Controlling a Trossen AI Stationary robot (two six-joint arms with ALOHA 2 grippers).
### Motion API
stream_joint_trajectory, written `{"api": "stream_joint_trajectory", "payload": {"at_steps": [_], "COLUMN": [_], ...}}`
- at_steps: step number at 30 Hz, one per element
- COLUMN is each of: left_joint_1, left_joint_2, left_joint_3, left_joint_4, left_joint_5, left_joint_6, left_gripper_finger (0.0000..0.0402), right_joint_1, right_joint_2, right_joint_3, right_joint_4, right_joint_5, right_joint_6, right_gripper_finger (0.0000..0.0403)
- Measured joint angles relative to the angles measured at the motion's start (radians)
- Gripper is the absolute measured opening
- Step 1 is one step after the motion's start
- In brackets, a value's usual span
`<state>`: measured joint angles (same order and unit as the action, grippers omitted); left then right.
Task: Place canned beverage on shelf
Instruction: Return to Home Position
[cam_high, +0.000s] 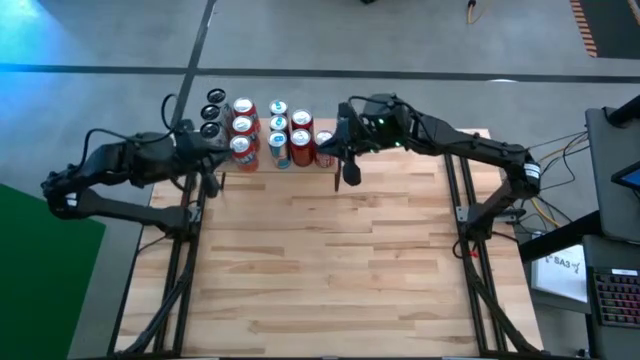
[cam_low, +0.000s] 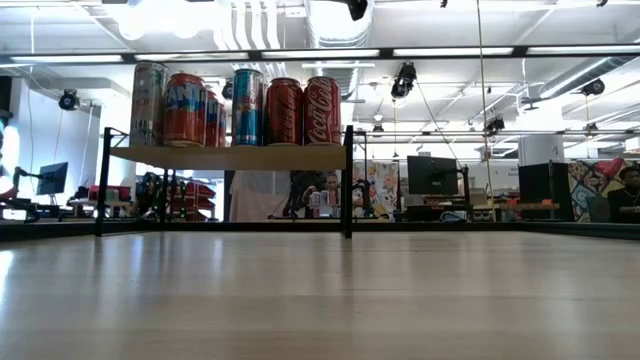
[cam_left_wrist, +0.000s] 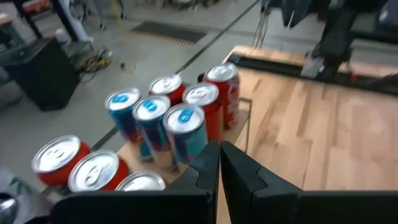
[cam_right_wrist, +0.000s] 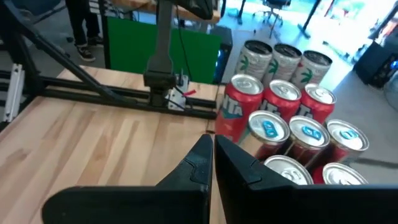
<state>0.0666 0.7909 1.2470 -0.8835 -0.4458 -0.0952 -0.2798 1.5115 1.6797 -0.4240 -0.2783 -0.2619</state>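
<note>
High view: the cans (cam_high: 272, 133) stand packed at 11 o'clock of the bench (cam_high: 330, 260), with the left tool (cam_high: 206, 168) at their 8 and the right tool (cam_high: 350, 168) at their 4. Low view: all stand upright on the shelf (cam_low: 230, 156). Wrist views: both tools are clenched and empty. Placing looks done; only parking the arms is left.
</note>
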Motion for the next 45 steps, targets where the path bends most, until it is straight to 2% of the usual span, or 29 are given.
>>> {"api": "stream_joint_trajectory", "payload": {"at_steps": [10,16,24,37,45], "left_joint_1": [-0.089,-0.131,-0.147,-0.147,-0.147], "left_joint_2": [-0.136,-0.206,-0.345,-0.612,-0.743], "left_joint_3": [-0.156,-0.242,-0.326,-0.508,-0.608], "left_joint_4": [0.182,0.234,0.307,0.512,0.575], "left_joint_5": [0.011,0.012,0.079,0.270,0.281], "left_joint_6": [0.007,0.039,0.061,0.065,0.038], "left_gripper_finger": [0.0000,0.0000,0.0000,0.0000,0.0000], "right_joint_1": [0.031,0.031,0.031,0.043,0.083], "right_joint_2": [-0.194,-0.287,-0.363,-0.531,-0.616], "right_joint_3": [-0.333,-0.497,-0.641,-0.871,-0.931], "right_joint_4": [0.241,0.357,0.457,0.580,0.587], "right_joint_5": [0.002,0.002,-0.017,-0.018,-0.020], "right_joint_6": [0.070,0.095,0.095,0.160,0.186], "right_gripper_finger": [0.0009,0.0009,0.0009,0.0009,0.0009]}}
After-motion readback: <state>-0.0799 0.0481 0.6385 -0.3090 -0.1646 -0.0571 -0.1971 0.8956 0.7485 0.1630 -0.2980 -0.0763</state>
